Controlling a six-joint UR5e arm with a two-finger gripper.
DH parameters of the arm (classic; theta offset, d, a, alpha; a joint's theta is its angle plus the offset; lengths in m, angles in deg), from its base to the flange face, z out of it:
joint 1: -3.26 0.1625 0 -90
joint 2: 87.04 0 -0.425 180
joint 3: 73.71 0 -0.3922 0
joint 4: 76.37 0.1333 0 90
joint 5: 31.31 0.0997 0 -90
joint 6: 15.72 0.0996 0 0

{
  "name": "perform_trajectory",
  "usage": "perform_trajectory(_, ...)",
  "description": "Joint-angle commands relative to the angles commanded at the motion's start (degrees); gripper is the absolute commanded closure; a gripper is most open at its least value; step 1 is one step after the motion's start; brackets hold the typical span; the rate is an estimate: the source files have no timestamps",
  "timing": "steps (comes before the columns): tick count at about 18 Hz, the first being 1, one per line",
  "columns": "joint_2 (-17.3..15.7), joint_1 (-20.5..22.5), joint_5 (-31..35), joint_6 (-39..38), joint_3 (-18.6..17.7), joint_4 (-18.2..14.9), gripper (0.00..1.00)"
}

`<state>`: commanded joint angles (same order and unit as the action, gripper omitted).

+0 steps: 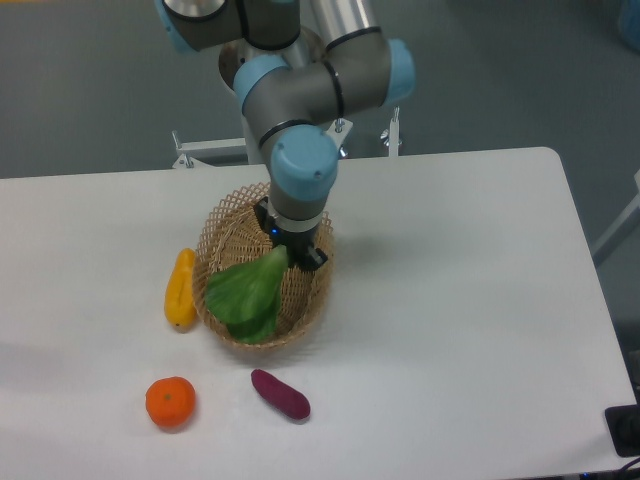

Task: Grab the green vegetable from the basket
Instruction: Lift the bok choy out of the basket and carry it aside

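Closest to me on the white table (450, 300) there's an orange (170, 402) at the front left, and a small purple sweet potato (280, 394) lying a little to its right, the two well apart. Further back, a yellow-orange oblong vegetable (180, 288) lies just beside the left edge of the basket (222, 232) (might be touching the rim, hard to say from here). The basket is oval tan wicker, sitting about mid-table.

The green vegetable (246, 294) hangs over the front half of the basket with its leaves spread down and to the left. Its pale stem end points up and right into the gripper (292, 254), whose fingers are clamped on that stem. I can't tell if the lowest leaves are brushing the weave or hanging clear.

Behind that, the arm (310, 100) rises with its grey body and blue joint caps.
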<state>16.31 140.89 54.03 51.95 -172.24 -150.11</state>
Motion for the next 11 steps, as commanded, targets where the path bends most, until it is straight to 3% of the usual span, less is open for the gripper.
perform_trajectory(5, 2.9, 2.46, -0.17, 0.18, 4.66, 0.26, 1.0)
perform_trajectory(11, 8.61, 5.36, -0.26, 0.09, 12.66, 0.53, 1.0)
